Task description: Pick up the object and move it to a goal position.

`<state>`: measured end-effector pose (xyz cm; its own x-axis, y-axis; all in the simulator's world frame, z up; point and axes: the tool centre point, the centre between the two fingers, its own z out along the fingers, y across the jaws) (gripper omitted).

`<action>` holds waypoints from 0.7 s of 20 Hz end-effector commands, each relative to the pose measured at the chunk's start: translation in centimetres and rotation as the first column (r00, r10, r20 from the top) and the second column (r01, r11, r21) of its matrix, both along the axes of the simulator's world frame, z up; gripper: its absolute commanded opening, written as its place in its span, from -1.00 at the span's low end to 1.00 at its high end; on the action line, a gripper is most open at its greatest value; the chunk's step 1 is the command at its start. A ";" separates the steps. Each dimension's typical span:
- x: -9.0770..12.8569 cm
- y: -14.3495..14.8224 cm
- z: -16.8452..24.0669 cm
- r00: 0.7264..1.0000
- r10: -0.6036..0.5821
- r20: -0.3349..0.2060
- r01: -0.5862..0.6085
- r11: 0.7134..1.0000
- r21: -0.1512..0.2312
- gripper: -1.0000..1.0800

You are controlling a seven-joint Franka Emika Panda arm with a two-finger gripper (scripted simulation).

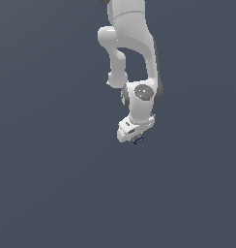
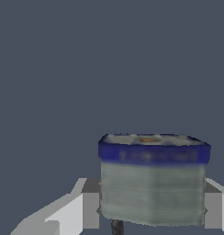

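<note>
- Where the exterior view shows the whole scene, the white arm (image 1: pixel 132 53) reaches down from the top edge over a plain dark grey-blue ground.
- The gripper (image 1: pixel 134 137) sits at the arm's lower end, tilted toward the exterior view's left.
- The object (image 1: pixel 138 140) appears as a tiny dark bluish speck right at the gripper's tip; finger spacing is too small to read here.
- In the wrist view, the object (image 2: pixel 153 183) fills the space between the fingers: a blocky tub shape with pale grey-green sides, a dark blue band near one end and a pale face beyond the band.
- One grey finger pad (image 2: pixel 91 210) meets the object on one flank, and the second does so on the opposite flank.
- The gripper (image 2: pixel 152 212) is clamped on the object.
</note>
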<state>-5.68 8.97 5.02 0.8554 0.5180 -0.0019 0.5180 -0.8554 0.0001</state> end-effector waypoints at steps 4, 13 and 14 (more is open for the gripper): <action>0.5 -0.9 4.4 1.000 0.001 0.001 -0.001 1.000 0.000 -1.00; 1.7 -2.7 14.2 1.000 0.002 0.001 -0.002 1.000 0.003 -1.00; 1.8 -2.9 15.3 1.000 0.002 0.001 -0.002 1.000 0.003 -1.00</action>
<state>-4.01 6.40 18.61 0.8547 0.5190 0.0003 0.5190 -0.8547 -0.0006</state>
